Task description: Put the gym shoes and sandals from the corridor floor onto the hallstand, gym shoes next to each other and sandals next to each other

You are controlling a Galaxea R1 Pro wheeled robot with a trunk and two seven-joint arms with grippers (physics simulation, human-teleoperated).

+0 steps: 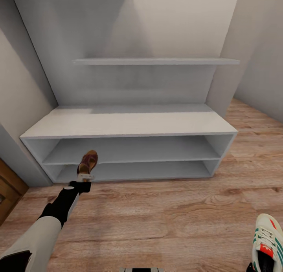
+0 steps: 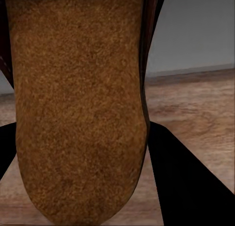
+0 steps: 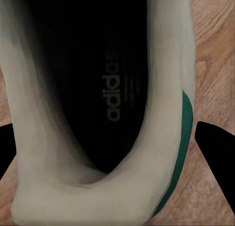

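Corridor floor, hallstand ahead.
Left gripper pinching sandal before lowest shelf; right gripper clamping gym shoe; risks clipping shelf edge.

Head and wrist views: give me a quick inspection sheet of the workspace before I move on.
Surface: wood-plank corridor floor.
Job's things: hallstand, bench top and both low shelves bare; one brown sandal held up in front of its lower left shelves; one gym shoe at lower right.
Clutter: nothing seen.
Grippers: left end effector shut on the sandal; right end effector's fingers flank the gym shoe, apparently holding it.
Cables: nothing seen.
Surroundings: grey walls, wall shelf, wooden door edge at left.
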